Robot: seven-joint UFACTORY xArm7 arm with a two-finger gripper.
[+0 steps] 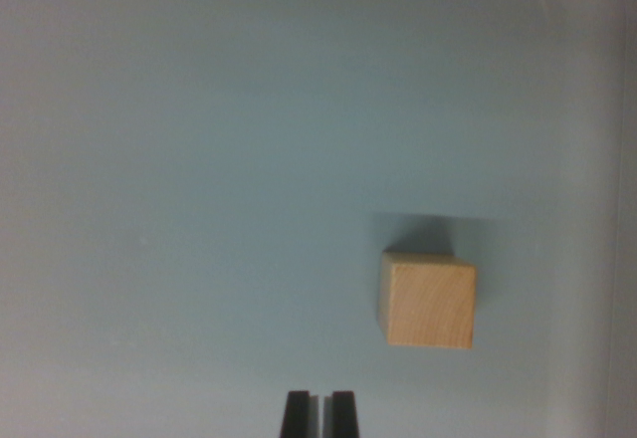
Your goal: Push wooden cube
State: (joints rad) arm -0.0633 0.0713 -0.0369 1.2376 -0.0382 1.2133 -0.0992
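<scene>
the pincer (318, 413) has its tips pressed together, empty, likely as one blunt pusher, with the wooden cube (429, 302) apart toward the wrist view's right on the desk (199, 159).

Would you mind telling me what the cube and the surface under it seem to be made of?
The wooden cube looks like pale, unfinished wood: a tan matte face with faint curved grain lines. The surface looks like smooth grey-blue plastic or painted board with a soft sheen; the blur leaves that open.
</scene>
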